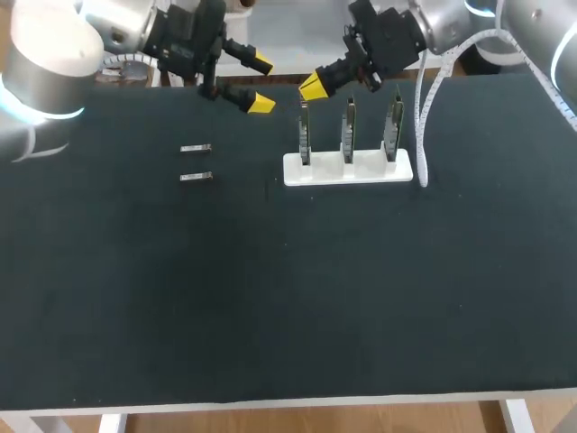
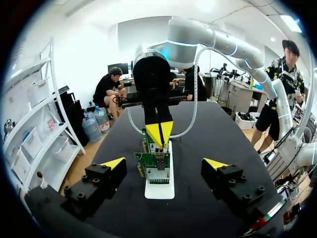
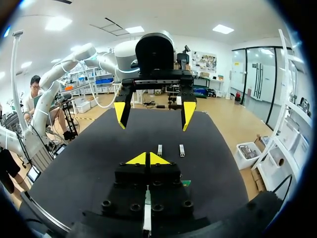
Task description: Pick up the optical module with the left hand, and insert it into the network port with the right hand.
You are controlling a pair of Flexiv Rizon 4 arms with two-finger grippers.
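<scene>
Two small silver optical modules lie side by side on the black table, one (image 1: pixel 196 149) behind the other (image 1: pixel 196 177); in the right wrist view they (image 3: pixel 159 149) (image 3: pixel 182 150) lie ahead of my right gripper. My left gripper (image 1: pixel 261 83) hovers open and empty at the back of the table, beyond the modules and left of the card stand. My right gripper (image 1: pixel 314 87) is shut on nothing, just above the stand's left card (image 1: pixel 304 135). In the left wrist view my left gripper (image 2: pixel 164 163) faces the cards (image 2: pixel 158 166), with my right gripper (image 2: pixel 159 133) over them.
A white stand (image 1: pixel 347 169) holds three upright green network cards at the back middle. A white cable (image 1: pixel 421 135) hangs from my right arm beside the stand's right end. In the right wrist view my left gripper (image 3: pixel 153 111) hangs open ahead of my right gripper (image 3: pixel 147 158).
</scene>
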